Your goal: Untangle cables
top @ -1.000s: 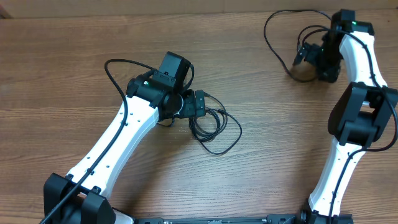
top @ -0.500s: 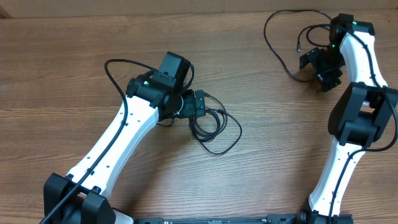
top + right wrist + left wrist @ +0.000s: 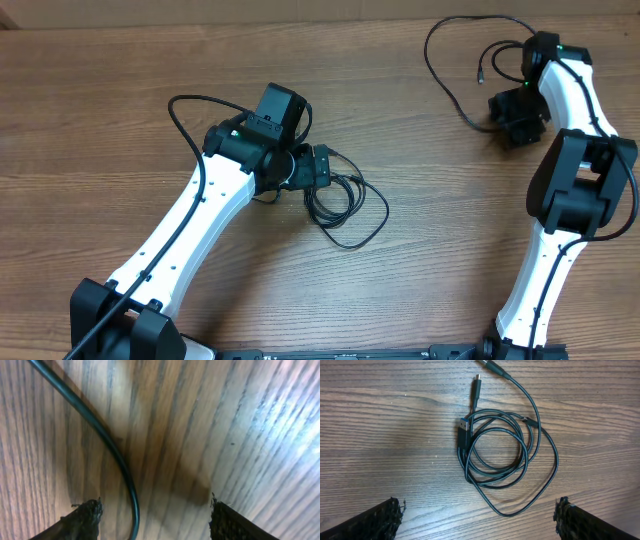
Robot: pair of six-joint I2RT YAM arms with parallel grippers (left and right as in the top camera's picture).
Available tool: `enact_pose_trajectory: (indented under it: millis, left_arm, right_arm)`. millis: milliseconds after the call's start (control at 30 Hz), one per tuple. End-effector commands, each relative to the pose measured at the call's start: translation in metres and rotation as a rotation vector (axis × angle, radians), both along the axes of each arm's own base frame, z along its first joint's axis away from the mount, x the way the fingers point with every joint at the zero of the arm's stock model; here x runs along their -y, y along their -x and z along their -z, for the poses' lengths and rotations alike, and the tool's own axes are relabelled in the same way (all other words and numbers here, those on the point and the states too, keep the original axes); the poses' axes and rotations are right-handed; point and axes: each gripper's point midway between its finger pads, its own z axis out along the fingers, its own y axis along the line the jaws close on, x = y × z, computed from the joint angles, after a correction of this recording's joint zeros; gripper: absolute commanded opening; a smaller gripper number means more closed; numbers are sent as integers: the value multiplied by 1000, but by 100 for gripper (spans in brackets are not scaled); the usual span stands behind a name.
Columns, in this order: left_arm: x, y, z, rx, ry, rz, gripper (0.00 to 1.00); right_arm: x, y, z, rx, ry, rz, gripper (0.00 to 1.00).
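Wood-grain table, two cable groups well apart.

Left: left gripper hangs over the coiled cables near table centre. Jaws stand fully apart, nothing between them, and only the two fingertips show at the bottom corners of the wrist view. The coil lies flat on the wood ahead of the fingers, not touched. It has several overlapping loops, one USB plug on its left side and a thinner plug pointing up. A third plug at the top edge is cut off by the frame. How many separate cords make up the coil: cannot tell. From overhead the gripper body hides the coil's left part.

Right: long cable lies as one open loop at the far right corner. Right gripper is over its lower end, jaws apart. The cable runs down between the fingers, close beside the left-of-frame finger, not pinched. Contact with that finger: cannot tell. The wrist view is very close, so the cable is cut off at both edges. Overhead, the wrist hides the fingertips. A small plug end lies just beside the gripper.
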Motion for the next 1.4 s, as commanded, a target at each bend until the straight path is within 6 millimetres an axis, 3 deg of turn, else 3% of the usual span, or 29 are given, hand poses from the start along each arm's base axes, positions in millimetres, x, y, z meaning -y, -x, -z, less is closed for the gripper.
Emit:
enact_pose_trajectory:
  millis: [0, 100, 333, 600, 833, 967, 1167, 1367]
  left_arm:
    - [-4, -2, 1, 4, -11, -16, 99]
    - [-4, -2, 1, 4, -11, -16, 99]
    - [-4, -2, 1, 4, -11, -16, 100]
    - [-4, -2, 1, 4, -11, -16, 99]
    - [-4, -2, 1, 4, -11, -16, 100]
    - [-4, -2, 1, 4, -11, -16, 100]
    - [-4, -2, 1, 4, -11, -16, 100]
    - [-4, -2, 1, 4, -11, -16, 100]
  right_arm:
    - [-1, -1, 3, 5, 11, 4, 64]
    - [-1, -4, 3, 16, 12, 4, 51]
    - [1, -10, 4, 42, 18, 5, 48]
    - [2, -15, 10, 54, 20, 4, 28]
    - [0, -12, 29, 22, 7, -1, 23]
    - [1, -17, 29, 41, 10, -3, 6]
    - [22, -35, 21, 123, 34, -53, 4]
    - [62, -67, -18, 272, 75, -145, 4]
